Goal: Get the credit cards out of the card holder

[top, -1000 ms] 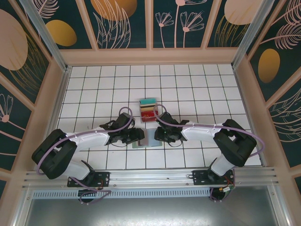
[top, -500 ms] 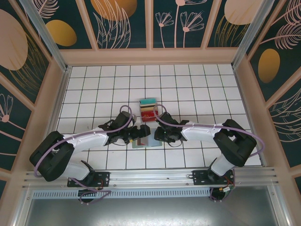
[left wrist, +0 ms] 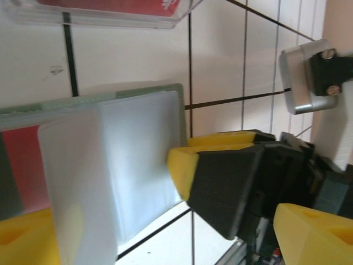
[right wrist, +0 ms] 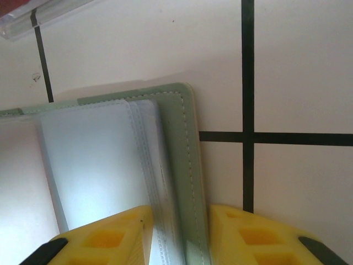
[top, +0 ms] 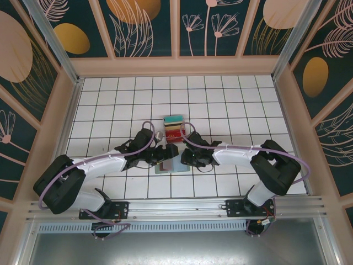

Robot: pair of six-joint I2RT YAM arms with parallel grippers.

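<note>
The card holder (top: 172,164) lies open on the tiles between my two grippers, grey-green outside with pale blue inner sleeves (left wrist: 138,154). A red credit card (left wrist: 16,165) shows at its left half, partly under a pale raised sleeve (left wrist: 71,182); in the top view it is a dark red patch (top: 164,166). My left gripper (left wrist: 160,223) stands open over the holder, with one yellow finger (left wrist: 22,243) low at the left and the other (left wrist: 314,232) far right. My right gripper (right wrist: 179,232) is part open around the card holder's stitched right edge (right wrist: 185,143).
A clear tray (top: 175,128) holding a teal, tan and red stack stands just behind the holder; its near edge (left wrist: 110,19) is close above the holder in the left wrist view. The right gripper's finger (left wrist: 231,182) crowds the holder's right edge. Enclosure walls ring the tiled table.
My left gripper has opened wider and shifted a little right over the holder, and the red card now shows. The right gripper has stayed put on the holder's edge.
</note>
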